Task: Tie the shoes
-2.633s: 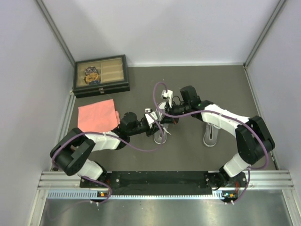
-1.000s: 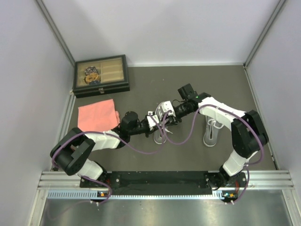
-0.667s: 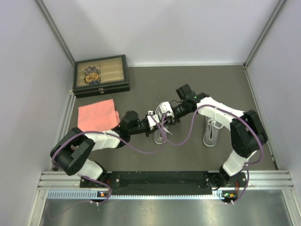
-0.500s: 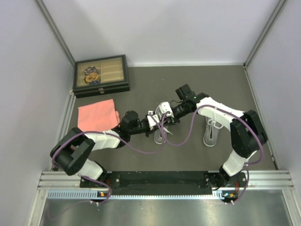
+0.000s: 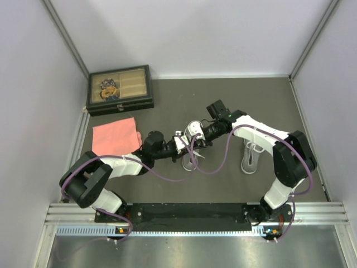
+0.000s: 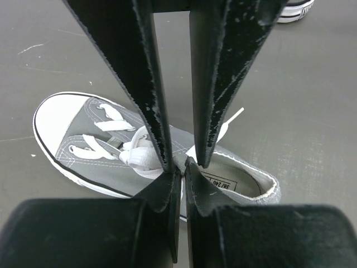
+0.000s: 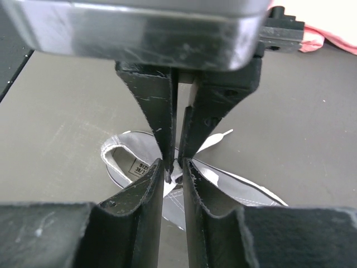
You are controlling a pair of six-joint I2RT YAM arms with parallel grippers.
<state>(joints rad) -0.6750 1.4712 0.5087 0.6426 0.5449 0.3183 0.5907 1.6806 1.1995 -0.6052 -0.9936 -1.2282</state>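
**Both claws nose to nose over one sneaker**

The shoe (image 6: 106, 167) under the claws sits on the desk (image 5: 223, 190) a bit to the right of the pink cloth (image 5: 115, 138). Its twin (image 5: 250, 157) stands further right of the cloth, well apart from the first. Looks-wise it's grey canvas with a white rubber toe cap, a white sole with a thin dark stripe, and a printed label on the insole. The white laces (image 6: 110, 114) run flat across the eyelets near the toe, then bunch into a loose clump mid-shoe, with one tipped end poking out sideways. The left claw (image 6: 179, 169) is pinched down to a hairline slit right at that clump, and I can't tell if any lace is actually in it. The right claw (image 7: 174, 166) meets it tip to tip. It's open just a crack with a bit of white lace showing between its tips, no idea whether it's gripped.
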